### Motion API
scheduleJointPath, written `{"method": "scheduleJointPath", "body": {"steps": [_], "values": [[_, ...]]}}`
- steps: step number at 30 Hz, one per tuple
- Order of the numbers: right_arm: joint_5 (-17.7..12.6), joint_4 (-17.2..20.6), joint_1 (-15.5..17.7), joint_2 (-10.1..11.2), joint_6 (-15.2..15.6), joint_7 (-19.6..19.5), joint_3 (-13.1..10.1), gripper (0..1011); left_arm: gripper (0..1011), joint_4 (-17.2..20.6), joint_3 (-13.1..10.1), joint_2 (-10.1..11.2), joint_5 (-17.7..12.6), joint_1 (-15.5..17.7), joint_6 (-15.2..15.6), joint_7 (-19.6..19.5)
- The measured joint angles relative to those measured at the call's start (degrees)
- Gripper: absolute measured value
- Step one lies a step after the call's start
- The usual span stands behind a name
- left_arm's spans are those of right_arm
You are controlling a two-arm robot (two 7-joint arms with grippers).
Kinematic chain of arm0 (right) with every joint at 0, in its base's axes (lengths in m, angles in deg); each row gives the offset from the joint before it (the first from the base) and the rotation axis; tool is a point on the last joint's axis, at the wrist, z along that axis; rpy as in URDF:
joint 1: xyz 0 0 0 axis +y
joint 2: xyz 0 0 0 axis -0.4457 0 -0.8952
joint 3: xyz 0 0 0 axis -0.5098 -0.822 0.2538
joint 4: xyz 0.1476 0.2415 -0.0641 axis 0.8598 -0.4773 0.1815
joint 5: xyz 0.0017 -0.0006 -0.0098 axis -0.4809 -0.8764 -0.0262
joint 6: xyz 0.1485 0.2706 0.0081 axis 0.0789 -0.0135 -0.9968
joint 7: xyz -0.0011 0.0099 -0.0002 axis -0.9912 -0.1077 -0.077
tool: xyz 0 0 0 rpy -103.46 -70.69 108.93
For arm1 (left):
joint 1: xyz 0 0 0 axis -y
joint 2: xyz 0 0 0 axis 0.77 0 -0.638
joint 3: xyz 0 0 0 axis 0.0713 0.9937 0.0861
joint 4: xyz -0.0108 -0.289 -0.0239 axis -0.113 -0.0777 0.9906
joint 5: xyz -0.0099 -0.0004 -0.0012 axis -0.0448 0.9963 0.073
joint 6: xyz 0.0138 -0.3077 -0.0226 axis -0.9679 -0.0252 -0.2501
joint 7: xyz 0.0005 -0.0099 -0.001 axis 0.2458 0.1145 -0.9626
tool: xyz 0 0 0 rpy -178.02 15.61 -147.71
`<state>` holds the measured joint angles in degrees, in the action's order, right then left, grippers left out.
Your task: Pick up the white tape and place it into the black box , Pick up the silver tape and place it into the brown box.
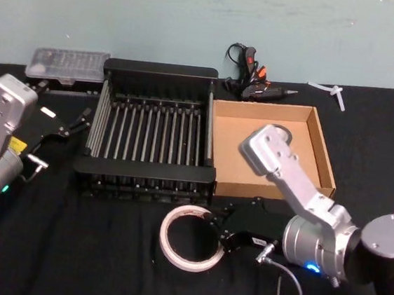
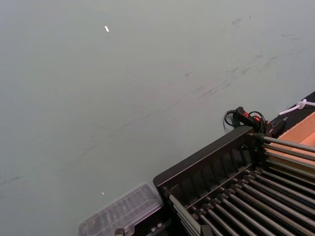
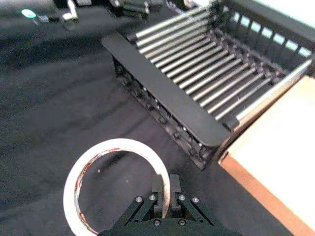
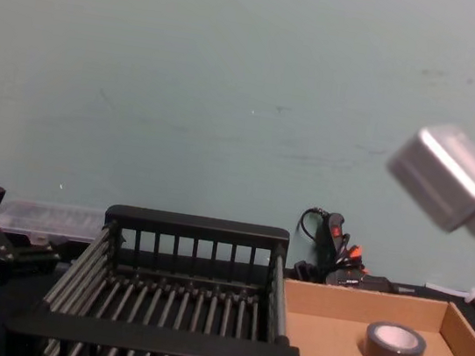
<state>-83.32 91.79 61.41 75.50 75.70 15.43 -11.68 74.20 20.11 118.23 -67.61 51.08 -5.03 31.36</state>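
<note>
Head view hides the silver tape (image 4: 393, 346) behind the right arm; the chest view shows it lying flat in the brown box (image 1: 317, 142). The right gripper (image 3: 166, 191) pinches the white tape (image 1: 189, 237) by its band, fingers pressed against it, above the black cloth just before the black box (image 1: 159, 70). The left gripper (image 1: 80, 122) sits left of the crate, fingers fully spread. A glue gun (image 1: 254, 83) lies behind the boxes.

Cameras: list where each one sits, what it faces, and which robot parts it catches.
Head: high, looking down on black box, brown box, white tape; both arms.
Chest: low, facing across; silver tape inside the brown box.
Left wrist: toward wall, black box corner.
Right wrist: right gripper clamping the white tape.
All share the black box.
</note>
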Motion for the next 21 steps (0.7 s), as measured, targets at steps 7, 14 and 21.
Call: {"method": "scheduleJointPath", "body": {"steps": [7, 14, 21], "values": [[-2.4, 1.63, -0.05, 0.68, -3.77, 0.48, -1.56, 91, 1001, 0.0, 0.0, 0.0, 0.0, 0.0, 0.0, 0.0], [-4.51, 1.84, -1.35, -0.32, -8.84, -0.79, -3.32, 91, 1001, 0.0, 0.0, 0.0, 0.0, 0.0, 0.0, 0.0], [-5.32, -0.36, -4.17, -1.5, -12.55, -2.57, -3.79, 91, 1001, 0.0, 0.0, 0.0, 0.0, 0.0, 0.0, 0.0]]}}
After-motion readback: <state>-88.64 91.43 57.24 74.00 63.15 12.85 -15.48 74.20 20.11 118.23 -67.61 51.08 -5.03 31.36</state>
